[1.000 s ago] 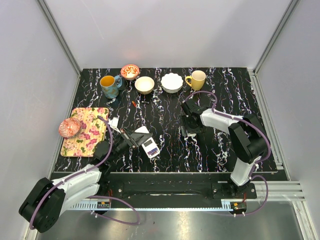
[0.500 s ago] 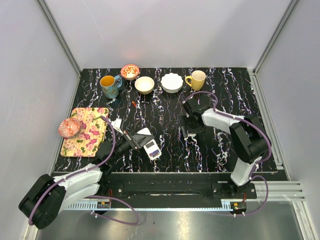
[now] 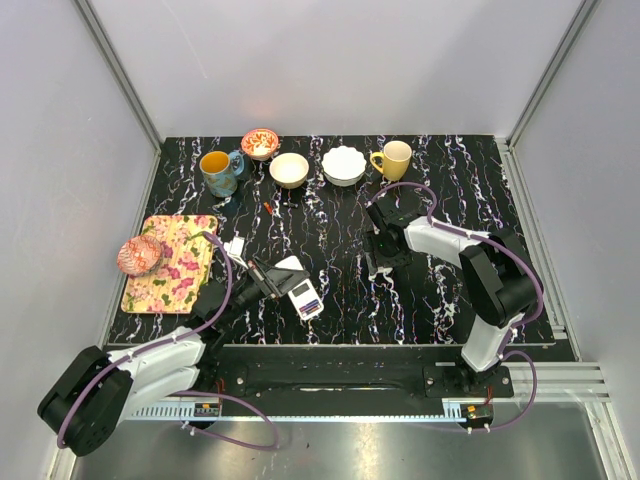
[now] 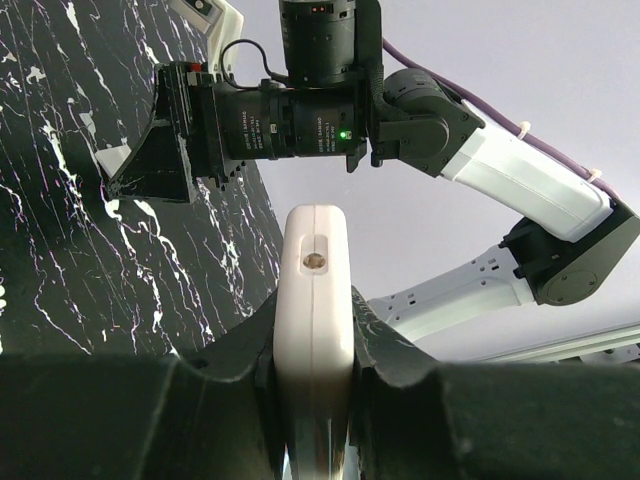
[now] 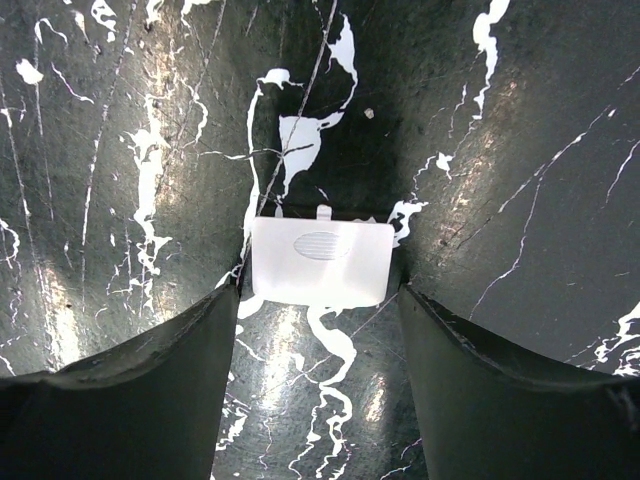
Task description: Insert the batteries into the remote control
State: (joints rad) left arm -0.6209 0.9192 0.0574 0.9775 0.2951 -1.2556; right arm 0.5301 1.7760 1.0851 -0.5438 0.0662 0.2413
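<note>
The left gripper (image 4: 313, 332) is clamped shut on the remote control (image 4: 313, 285). It holds the remote roughly flat, face up, near the front left of the table (image 3: 450, 190), white end outward, with a small round window in that end. From above, the remote's display and buttons are too small to read.

The right gripper (image 5: 320, 292) points down at mid-table. Its jaws stand apart around a small white battery cover (image 5: 320, 262) that lies flat, each finger just beside one end; contact cannot be told. The cover bears a ribbed oval patch and a small tab, with no lettering legible.

Along the far edge stand a blue mug (image 3: 218, 170) with an orange inside, a red patterned bowl (image 3: 260, 142), a cream bowl (image 3: 289, 169), a white scalloped bowl (image 3: 343, 165) and a yellow mug (image 3: 393, 159). Their contents cannot be made out. At the left, a floral tray (image 3: 180, 265) carries a pink patterned bowl (image 3: 139, 255).
</note>
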